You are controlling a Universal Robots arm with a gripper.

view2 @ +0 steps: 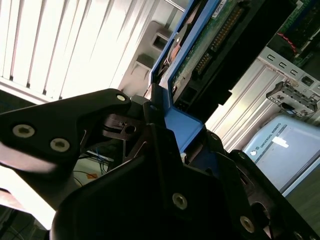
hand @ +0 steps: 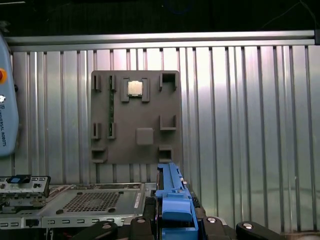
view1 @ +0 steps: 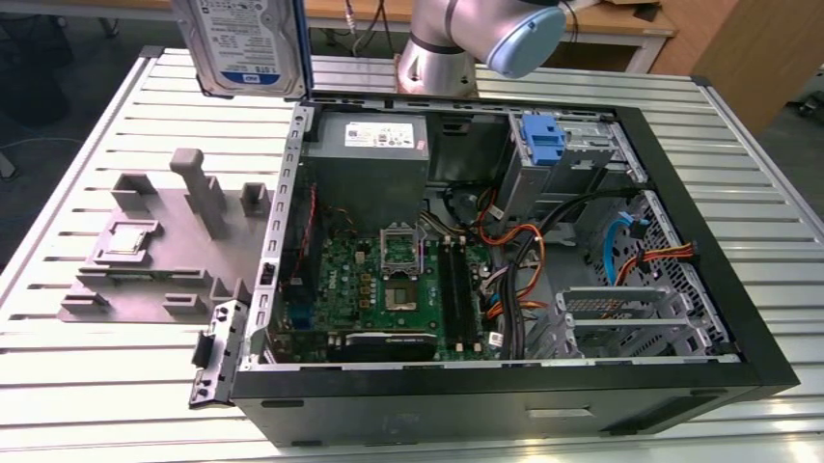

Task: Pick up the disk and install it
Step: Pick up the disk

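A ribbed metal table [view1: 77,405] carries the whole job, with desks and cabling behind it. In the second wrist view the gripper [view2: 159,112] is clamped on the disk [view1: 245,43], its black fingers [view2: 107,107] pressed against the blue rail [view2: 182,122] along one edge. Just where the pads bite is hidden by the finger bodies, so the depth of the hold is hard to judge.

In the exterior view the disk hangs on edge, label facing the camera, high above the table at that view's left, beside the arm [view1: 483,39] and clear of everything below. The open computer case [view1: 759,367] lies below, an upright blue latch [view1: 547,145] at its far end. A grey fixture plate [view1: 154,275] sits just beside the case.

The disk looks stiff and fairly heavy for its size, and probably sensitive to knocks. Its bare circuit board [view2: 210,45] is exposed, so the rails and edges seem the sensible place to hold, though smooth plastic may slip.
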